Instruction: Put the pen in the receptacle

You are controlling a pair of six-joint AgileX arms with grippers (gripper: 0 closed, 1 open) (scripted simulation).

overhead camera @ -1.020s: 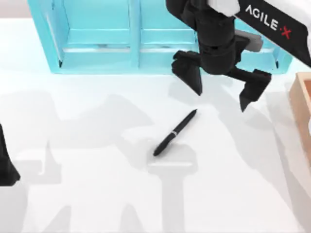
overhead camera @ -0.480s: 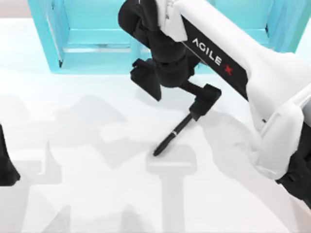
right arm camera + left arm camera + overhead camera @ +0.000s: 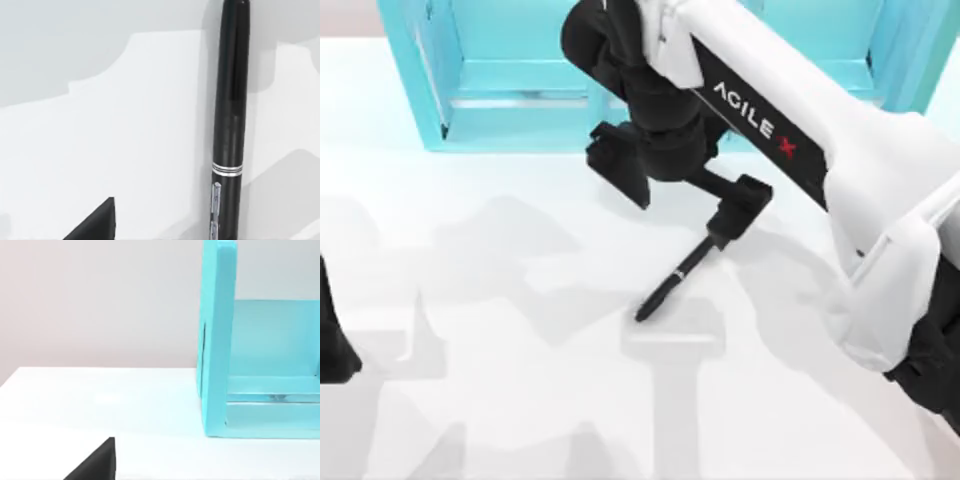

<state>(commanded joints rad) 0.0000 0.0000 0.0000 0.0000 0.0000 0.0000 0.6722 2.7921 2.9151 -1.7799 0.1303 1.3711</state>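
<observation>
The pen (image 3: 675,278) is slim and black with a pale band at its middle. It lies flat and diagonal on the white table, and in the right wrist view the pen (image 3: 229,125) runs lengthwise close under the camera. My right gripper (image 3: 681,220) hangs open just above the pen's upper end. One finger (image 3: 735,215) is over that end and the other finger (image 3: 620,172) is off to the left. Nothing is between them. A finger (image 3: 95,225) of this gripper shows in its wrist view. The receptacle is out of view.
A cyan open-fronted shelf (image 3: 520,120) stands along the back of the table, also the cyan shelf (image 3: 220,340) in the left wrist view. My left gripper (image 3: 332,345) is parked at the left edge, a finger (image 3: 95,465) showing. My right arm's white link (image 3: 860,180) crosses the right side.
My right gripper swung left and came down over the pen's upper end, and hardly moved in the last half second. The right arm now covers the table's right side. The pen has not moved.
</observation>
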